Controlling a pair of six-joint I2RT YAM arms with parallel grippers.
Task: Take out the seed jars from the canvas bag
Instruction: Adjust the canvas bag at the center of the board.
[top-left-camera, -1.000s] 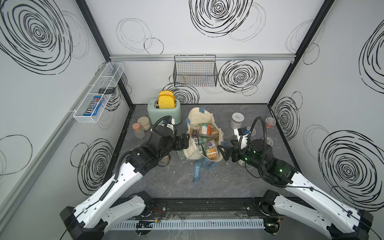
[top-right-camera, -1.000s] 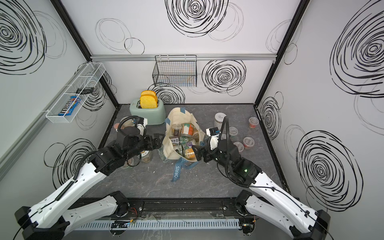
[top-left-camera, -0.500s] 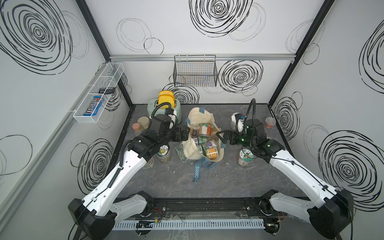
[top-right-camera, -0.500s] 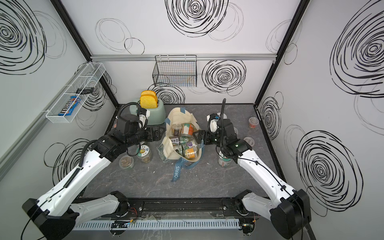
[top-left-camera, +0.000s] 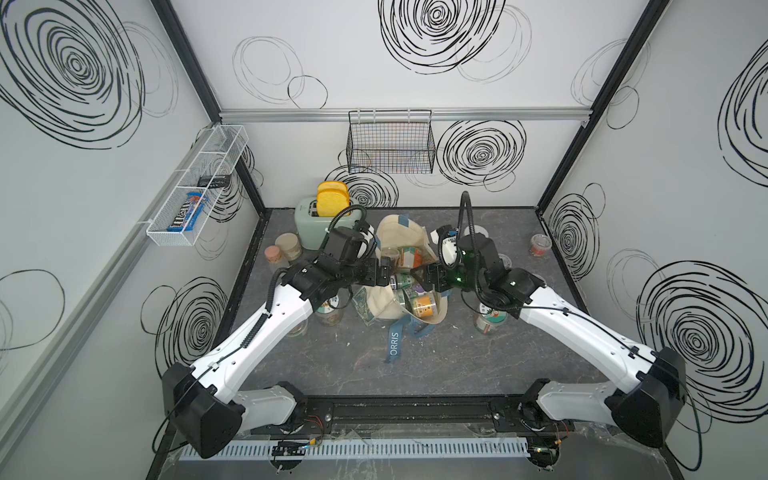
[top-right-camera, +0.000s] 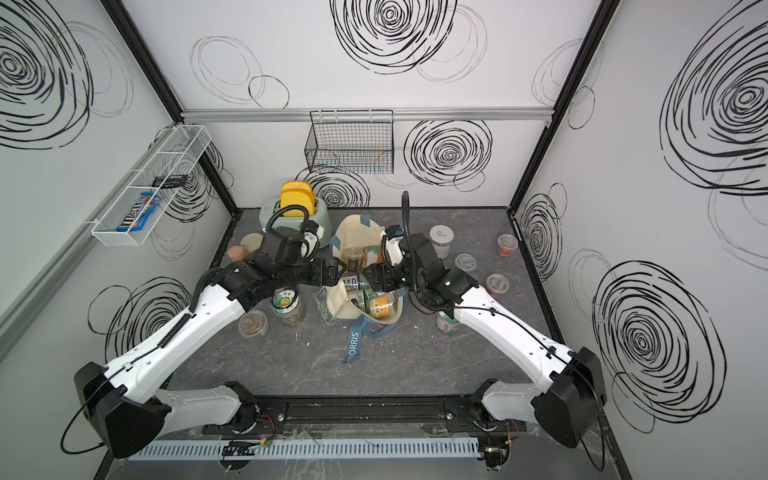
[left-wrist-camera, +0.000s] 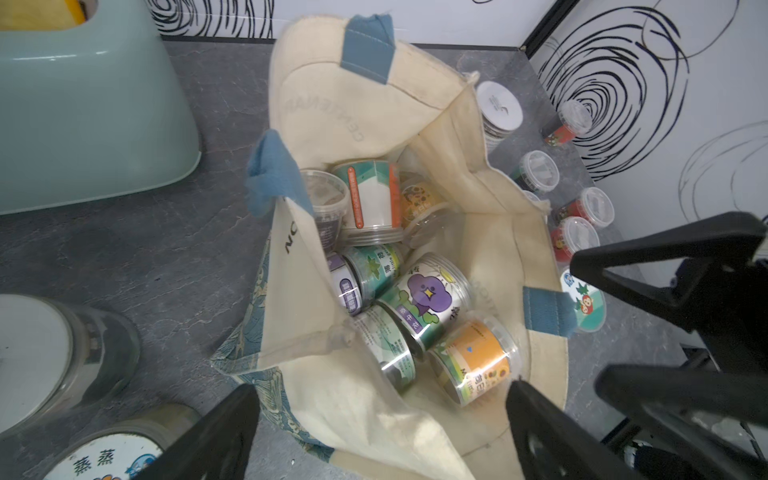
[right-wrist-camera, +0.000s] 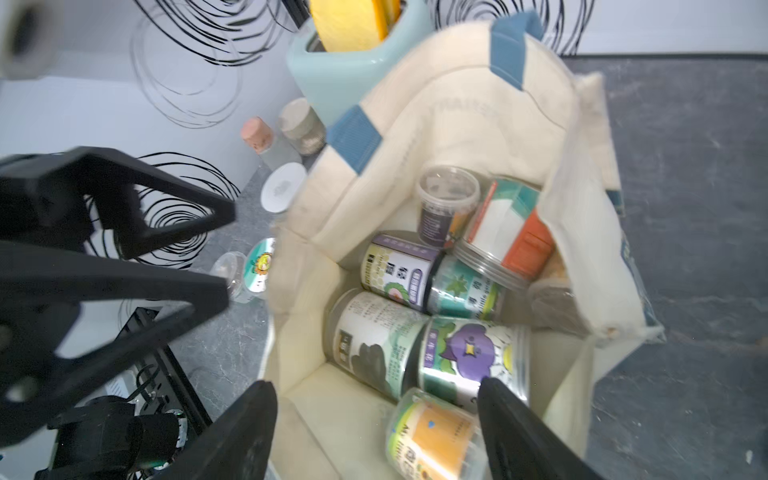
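Left claw (left-wrist-camera: 380, 390) and right claw (right-wrist-camera: 376, 382) both released and empty above the bag (top-left-camera: 390, 232) at mid-desk (top-left-camera: 478, 365), reaching-in step; next likely: lower around the orange jar (right-wrist-camera: 436, 432), then clench.

Seed jars (top-left-camera: 424, 306) inside canvas bag (top-left-camera: 401, 232)

strap handle (top-left-camera: 395, 345): I read "ORRIS" in white along the blue-grey strap, in both top views.
candy packet (top-left-camera: 183, 215): "m&m" on the blue wrapper, lying in the wire shelf (top-left-camera: 165, 237).
canvas bag (left-wrist-camera: 332, 116): faint "CENTENA…", upside down to me; dark "NO" at the rim.
sticker-lid jar (left-wrist-camera: 104, 459): "蒸蒸".
purple-flower jar (left-wrist-camera: 424, 297): "牵牛花".
orange jar (left-wrist-camera: 473, 357): I only make out "向日"; the rest is too small.
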